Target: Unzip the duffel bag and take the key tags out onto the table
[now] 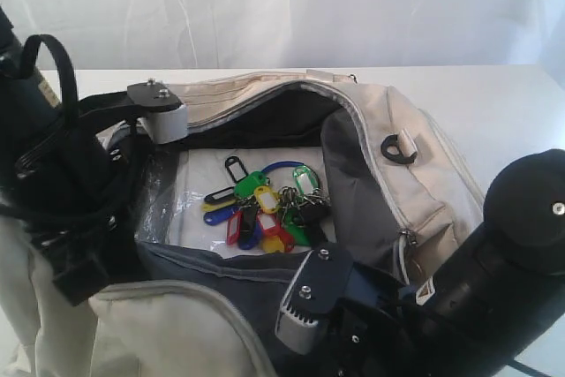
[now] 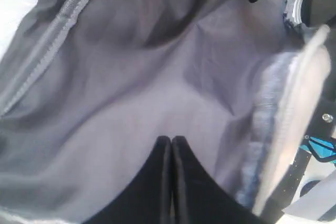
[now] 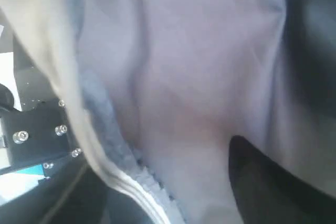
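Bag (image 1: 424,183) lay unzipped on the table (image 1: 503,103), its mouth gaping wide and the grey lining (image 1: 353,183) exposed. Key tags (image 1: 265,209) sat in one bunch on the pale floor inside the bag, near its middle: green, blue, red, yellow and black together.

Your left arm (image 1: 62,174) stood at the bag's left end. Your left gripper (image 2: 171,141) was closed, fingers pressed tip to tip, close against the lining. Whether any cloth was pinched between them could not be told.

Your right gripper (image 3: 241,145) was at the bag's near rim with its jaws spread wide. Both fingers showed, one on each side of the rim, gripping nothing that could be seen. Neither gripper touched the tags.
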Motion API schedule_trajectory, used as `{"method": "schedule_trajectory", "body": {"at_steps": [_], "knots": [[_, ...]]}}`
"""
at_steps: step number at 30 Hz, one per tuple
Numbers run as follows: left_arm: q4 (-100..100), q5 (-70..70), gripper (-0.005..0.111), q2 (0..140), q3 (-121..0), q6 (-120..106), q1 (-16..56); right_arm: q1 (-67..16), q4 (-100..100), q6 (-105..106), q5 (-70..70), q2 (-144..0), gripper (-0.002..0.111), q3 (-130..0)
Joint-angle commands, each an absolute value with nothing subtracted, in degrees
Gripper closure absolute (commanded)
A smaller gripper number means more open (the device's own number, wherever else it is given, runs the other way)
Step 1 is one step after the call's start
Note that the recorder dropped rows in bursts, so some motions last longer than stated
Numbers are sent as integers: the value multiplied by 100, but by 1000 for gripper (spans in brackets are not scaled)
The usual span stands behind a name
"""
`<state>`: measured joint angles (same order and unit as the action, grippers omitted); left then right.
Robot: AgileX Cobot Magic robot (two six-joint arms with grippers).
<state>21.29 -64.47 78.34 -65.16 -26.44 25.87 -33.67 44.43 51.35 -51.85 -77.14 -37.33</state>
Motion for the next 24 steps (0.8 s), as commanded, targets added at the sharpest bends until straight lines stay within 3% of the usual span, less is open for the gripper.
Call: {"method": "schedule_trajectory", "body": {"at_steps": [1,9,24], "knots": [[2290,-6996,107,7374,-5978,-2654,2606,-3380,4200,5109,-5263,-7434,49,-3879],[2391,-6967,107,6566,-4789,-2380,2606,-3368,4027,5078,-5177,-6899,49,-4003],[1292,-4916,107,6411,-3587,-1130,2606,-3368,3796,4738,-4890,-6777,49,-3991]]}}
